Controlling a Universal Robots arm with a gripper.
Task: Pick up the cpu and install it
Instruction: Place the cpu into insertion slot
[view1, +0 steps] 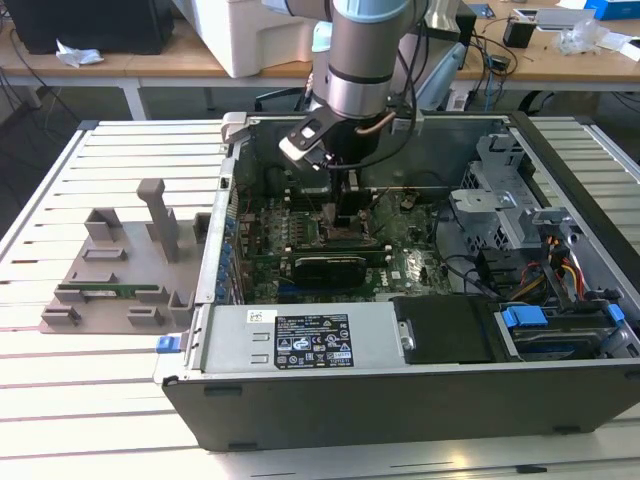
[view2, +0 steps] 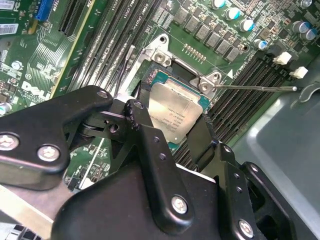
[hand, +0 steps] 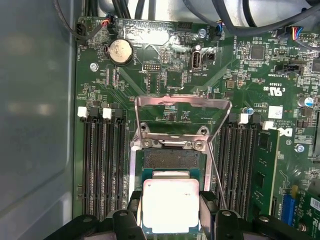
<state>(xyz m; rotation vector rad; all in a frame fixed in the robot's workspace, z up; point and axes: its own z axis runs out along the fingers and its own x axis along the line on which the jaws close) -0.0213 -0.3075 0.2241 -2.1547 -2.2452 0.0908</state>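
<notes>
Inside the open computer case (view1: 400, 410), just over the motherboard socket (hand: 172, 159), the pincer (view2: 170, 125) pinched the cpu (hand: 171, 202) by two opposite edges. Seating it looked like the step in hand, and that called for a level, square descent.

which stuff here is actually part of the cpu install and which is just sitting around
In the job:
- cpu, held by the claw
- open socket beneath it
- raised load plate

Just lying about:
- grey fixture tray, on the exterior view's left
- power supply
- coin battery
- seated memory stick
</notes>
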